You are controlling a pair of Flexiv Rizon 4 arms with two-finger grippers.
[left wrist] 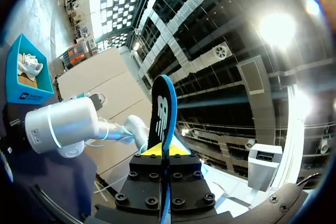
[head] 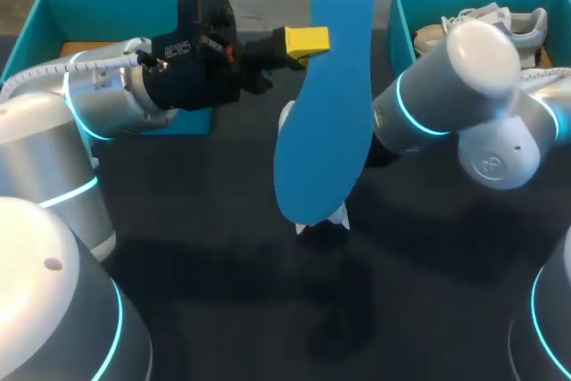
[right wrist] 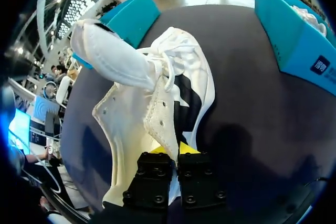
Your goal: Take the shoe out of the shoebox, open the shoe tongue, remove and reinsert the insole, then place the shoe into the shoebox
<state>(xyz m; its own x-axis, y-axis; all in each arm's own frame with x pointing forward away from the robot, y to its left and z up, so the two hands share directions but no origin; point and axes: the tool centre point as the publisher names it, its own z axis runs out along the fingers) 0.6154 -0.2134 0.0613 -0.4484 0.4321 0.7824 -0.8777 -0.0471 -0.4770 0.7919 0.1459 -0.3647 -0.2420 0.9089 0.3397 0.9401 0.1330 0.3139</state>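
Note:
A blue insole (head: 326, 86) hangs upright above the table's middle, my left gripper (head: 306, 39) shut on its edge. In the left wrist view the insole (left wrist: 160, 114) stands edge-on between the yellow tips of that gripper (left wrist: 164, 150). The white shoe (head: 339, 216) lies on the dark table, mostly hidden behind the insole. My right arm (head: 446, 95) reaches in behind it, so its gripper is hidden in the head view. In the right wrist view my right gripper (right wrist: 170, 149) is shut on the upper edge of the shoe (right wrist: 157, 93); its tongue (right wrist: 110, 51) stands lifted.
A teal shoebox (head: 401, 20) at the back right holds another white shoe (head: 486, 20). A second teal shoebox (head: 53, 11) stands at the back left, behind my left arm. Both boxes (right wrist: 299, 35) (right wrist: 131, 17) flank the shoe.

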